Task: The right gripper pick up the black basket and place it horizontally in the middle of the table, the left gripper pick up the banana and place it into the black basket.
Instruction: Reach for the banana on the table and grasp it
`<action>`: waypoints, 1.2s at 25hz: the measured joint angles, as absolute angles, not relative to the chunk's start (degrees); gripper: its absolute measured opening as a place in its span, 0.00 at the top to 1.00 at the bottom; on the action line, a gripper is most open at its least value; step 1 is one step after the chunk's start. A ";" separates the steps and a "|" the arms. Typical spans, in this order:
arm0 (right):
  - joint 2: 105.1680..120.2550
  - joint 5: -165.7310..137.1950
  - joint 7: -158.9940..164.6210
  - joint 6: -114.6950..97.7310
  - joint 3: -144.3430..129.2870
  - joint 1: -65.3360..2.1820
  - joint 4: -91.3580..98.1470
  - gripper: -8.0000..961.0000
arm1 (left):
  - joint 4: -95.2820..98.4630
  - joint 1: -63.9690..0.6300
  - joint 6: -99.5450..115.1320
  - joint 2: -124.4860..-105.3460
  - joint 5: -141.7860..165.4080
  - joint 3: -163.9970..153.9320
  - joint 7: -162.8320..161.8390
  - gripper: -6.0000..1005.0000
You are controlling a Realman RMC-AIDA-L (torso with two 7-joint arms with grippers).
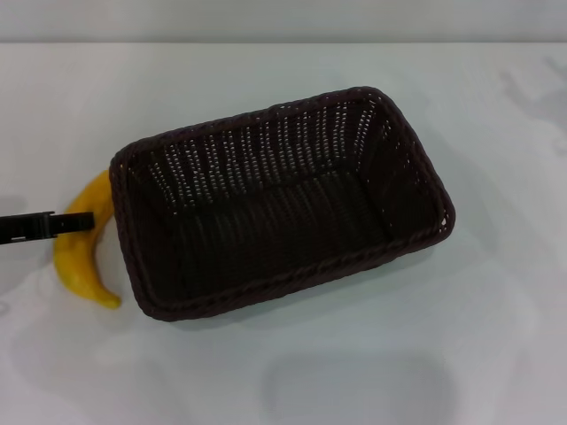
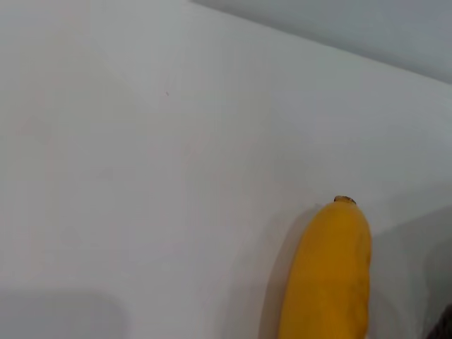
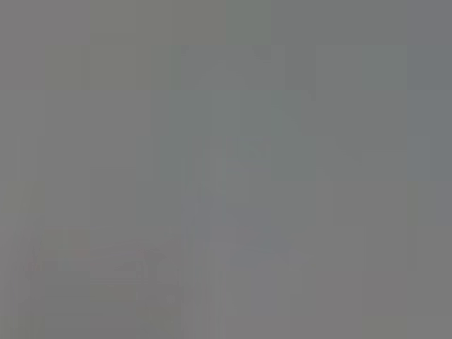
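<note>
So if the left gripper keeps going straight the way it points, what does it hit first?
The banana: the left gripper already overlaps its middle in the head view. Past it comes the black basket's near wall. Height above the banana is unclear, so contact is uncertain.

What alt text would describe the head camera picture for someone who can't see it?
A large black basket, empty, sits on a white table. A yellow banana lies against its left end, with the left end effector reaching in across the banana.

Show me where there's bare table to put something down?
Bare table lies in front of and right of the black basket. It is crowded at the basket's left end, where the banana lies against it with the left gripper on it.
</note>
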State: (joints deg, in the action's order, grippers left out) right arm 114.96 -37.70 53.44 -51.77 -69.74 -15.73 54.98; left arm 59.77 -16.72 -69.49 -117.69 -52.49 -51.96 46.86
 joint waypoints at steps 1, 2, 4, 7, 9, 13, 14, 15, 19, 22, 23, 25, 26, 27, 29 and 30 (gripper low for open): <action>114.96 -37.71 53.44 -51.77 -69.73 -15.73 54.98 0.17 | 59.78 -16.71 -69.36 -117.74 -52.49 -51.86 47.05 0.50; 114.96 -37.71 53.44 -51.77 -69.73 -15.73 54.97 0.17 | 59.78 -16.71 -69.10 -117.83 -52.49 -51.86 47.21 0.50; 114.96 -37.70 53.44 -51.77 -69.73 -15.73 54.96 0.17 | 59.79 -16.70 -68.48 -118.03 -52.49 -51.85 47.70 0.50; 114.95 -37.70 53.44 -51.77 -69.79 -15.73 54.94 0.17 | 59.82 -16.70 -67.29 -118.33 -52.50 -51.79 48.30 0.50; 114.96 -37.71 53.44 -51.77 -69.81 -15.73 54.91 0.17 | 59.96 -16.60 -66.40 -118.51 -52.65 -51.57 48.61 0.50; 114.96 -37.70 53.44 -51.77 -69.87 -15.69 54.64 0.17 | 60.29 -16.33 -64.65 -118.92 -53.98 -51.07 49.86 0.50; 114.96 -37.70 53.44 -51.77 -69.87 -15.68 54.58 0.17 | 60.29 -16.31 -64.25 -118.93 -54.41 -51.06 50.14 0.50; 114.96 -37.71 53.44 -51.77 -69.88 -15.67 54.55 0.17 | 60.30 -16.31 -63.77 -118.93 -54.90 -51.05 50.42 0.50; 114.96 -37.71 53.44 -51.77 -69.88 -15.65 54.47 0.17 | 60.53 -16.33 -62.81 -118.93 -56.95 -50.99 51.62 0.50; 114.96 -37.70 53.44 -51.77 -69.87 -15.57 54.39 0.17 | 61.71 -15.96 -61.70 -118.92 -58.44 -50.98 51.92 0.50; 114.96 -37.71 53.44 -51.77 -69.87 -15.47 54.37 0.17 | 62.42 -15.66 -61.25 -118.92 -58.87 -50.97 51.95 0.50; 114.96 -37.71 53.43 -51.77 -69.86 -15.23 54.37 0.17 | 63.99 -14.78 -60.32 -119.05 -60.03 -51.00 52.09 0.50; 114.96 -37.70 53.44 -51.77 -69.83 -15.14 54.36 0.17 | 65.17 -13.98 -59.63 -119.11 -61.22 -51.00 52.39 0.50; 114.96 -37.70 53.43 -51.77 -69.81 -15.11 54.35 0.17 | 65.69 -13.60 -59.38 -119.12 -61.82 -51.02 52.50 0.50; 114.96 -37.69 53.43 -51.77 -69.65 -15.06 54.20 0.18 | 67.98 -12.03 -58.21 -119.12 -63.84 -51.01 52.92 0.50; 114.96 -37.69 53.44 -51.77 -69.64 -15.03 54.15 0.18 | 68.63 -11.61 -57.88 -119.12 -64.27 -51.00 53.00 0.50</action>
